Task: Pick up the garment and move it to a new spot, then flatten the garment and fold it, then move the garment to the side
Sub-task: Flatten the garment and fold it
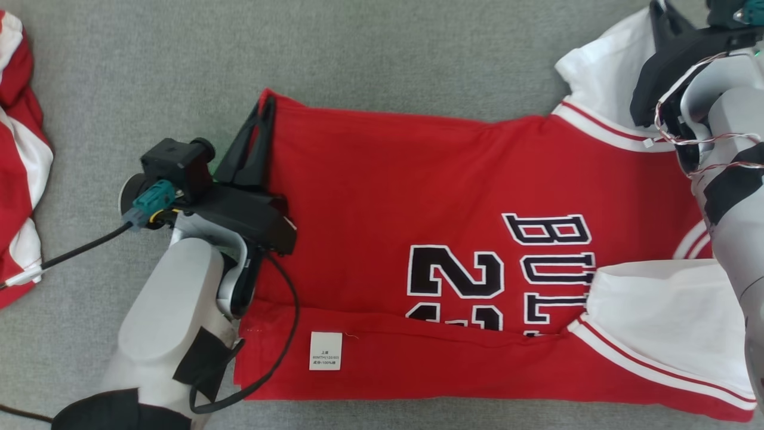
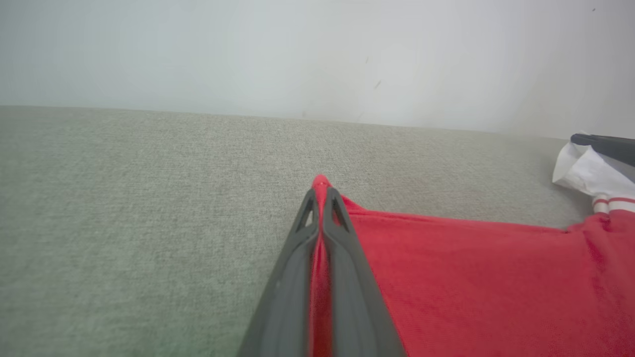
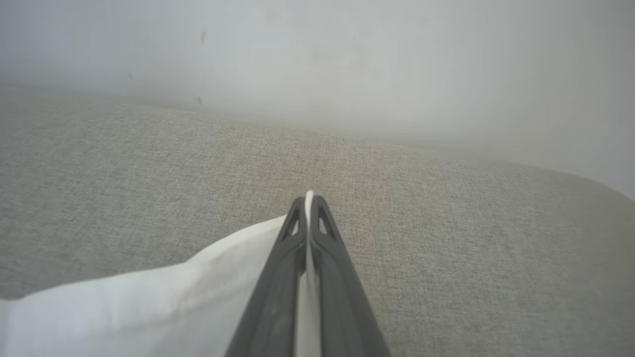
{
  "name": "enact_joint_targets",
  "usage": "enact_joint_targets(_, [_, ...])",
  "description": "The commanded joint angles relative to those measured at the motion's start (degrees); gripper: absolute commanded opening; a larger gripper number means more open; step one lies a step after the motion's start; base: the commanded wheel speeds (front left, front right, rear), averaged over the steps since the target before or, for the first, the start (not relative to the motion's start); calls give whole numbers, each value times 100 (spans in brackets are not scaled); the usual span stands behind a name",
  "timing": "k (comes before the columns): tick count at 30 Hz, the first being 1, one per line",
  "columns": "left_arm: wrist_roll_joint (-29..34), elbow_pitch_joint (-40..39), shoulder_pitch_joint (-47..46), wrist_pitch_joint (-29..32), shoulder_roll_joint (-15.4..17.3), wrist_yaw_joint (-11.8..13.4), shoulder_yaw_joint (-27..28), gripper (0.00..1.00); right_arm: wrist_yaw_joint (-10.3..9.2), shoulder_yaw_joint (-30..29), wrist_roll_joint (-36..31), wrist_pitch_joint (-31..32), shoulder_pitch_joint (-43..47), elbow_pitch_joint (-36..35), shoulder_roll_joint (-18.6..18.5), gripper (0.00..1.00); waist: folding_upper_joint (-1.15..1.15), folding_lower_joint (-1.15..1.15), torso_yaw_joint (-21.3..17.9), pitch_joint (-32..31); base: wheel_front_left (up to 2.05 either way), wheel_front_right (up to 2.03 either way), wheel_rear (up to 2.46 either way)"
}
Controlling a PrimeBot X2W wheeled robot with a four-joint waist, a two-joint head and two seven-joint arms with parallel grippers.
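Observation:
The garment (image 1: 382, 197) is a red jersey with white sleeves and black lettering, lying sideways on the grey cloth surface with its near long edge folded over. My left gripper (image 1: 267, 106) is shut on the far hem corner, and red cloth shows pinched between its fingers (image 2: 297, 258) in the left wrist view, the gripper (image 2: 321, 191) low over the surface. My right gripper (image 1: 656, 9) at the upper right is shut on the far white sleeve (image 1: 603, 71). White cloth (image 3: 149, 307) runs between its fingers (image 3: 342, 277), the gripper (image 3: 308, 203) close to the surface.
Another red and white garment (image 1: 18, 155) lies bunched at the left edge of the grey surface (image 1: 418, 54). A pale wall (image 2: 317, 49) rises behind the surface's far edge. A black cable (image 1: 65, 254) trails from my left wrist.

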Motion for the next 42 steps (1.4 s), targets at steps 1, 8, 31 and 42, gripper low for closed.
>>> enact_joint_targets(1, [11,30,74,-19,42,9,52,0,-14,5,32,-144,-49,8,-24,0,0,-1,-88,-133,0,0,0])
enact_joint_targets(8, [-5,168,243,-20,176,9,230,0,-14,67,203,-633,184,44,29,0,0,-1,-311,-402,0,0,0])
enact_joint_targets(31, [67,292,997,-20,225,9,724,0,-14,202,1918,-1042,2951,-2886,-262,0,0,-1,-780,-1192,0,0,0])
enact_joint_targets(42, [58,184,1374,-20,158,9,947,0,-15,-291,2229,-1042,4724,-4120,-174,0,0,-1,-793,-1433,0,0,0])
